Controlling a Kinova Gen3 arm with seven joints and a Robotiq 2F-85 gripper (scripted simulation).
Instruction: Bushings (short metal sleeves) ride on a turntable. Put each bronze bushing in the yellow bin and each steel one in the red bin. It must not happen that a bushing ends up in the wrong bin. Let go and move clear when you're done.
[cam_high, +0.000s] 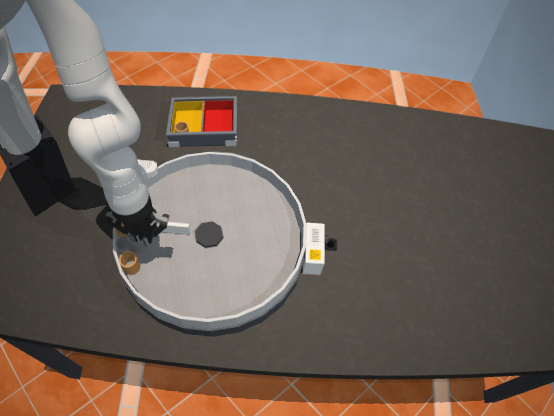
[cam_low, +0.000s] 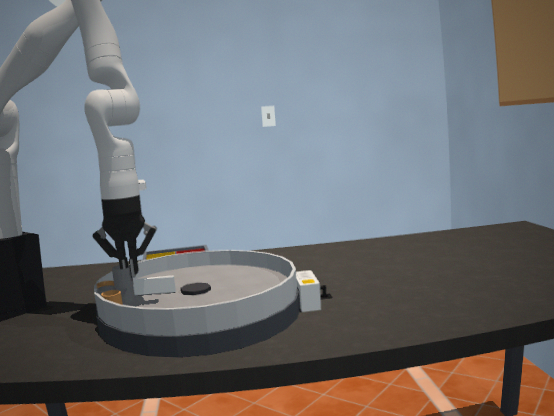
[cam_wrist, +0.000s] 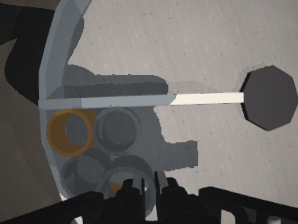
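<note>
My gripper (cam_high: 147, 241) (cam_low: 128, 267) (cam_wrist: 149, 185) is nearly closed at the turntable's left edge, its fingertips pinching the wall of a grey steel bushing (cam_low: 119, 276) (cam_wrist: 102, 189), which looks slightly raised. A bronze bushing (cam_high: 132, 270) (cam_low: 112, 298) (cam_wrist: 54, 133) stands upright against the rim. Another steel bushing (cam_wrist: 99, 131) stands beside it; more grey rings overlap in the shadow. A bit of another bronze bushing (cam_high: 120, 233) (cam_low: 105, 283) shows behind. One bronze bushing (cam_high: 181, 127) lies in the yellow bin (cam_high: 187, 111). The red bin (cam_high: 218, 116) is empty.
The turntable (cam_high: 240, 195) (cam_low: 235, 275) has a raised rim. A pale bar (cam_high: 177, 228) (cam_low: 155, 285) (cam_wrist: 205, 99) runs from the rim side towards the dark centre hub (cam_high: 209, 234) (cam_low: 195, 288) (cam_wrist: 270, 98). A white box (cam_high: 314, 250) (cam_low: 309, 292) sits at its right.
</note>
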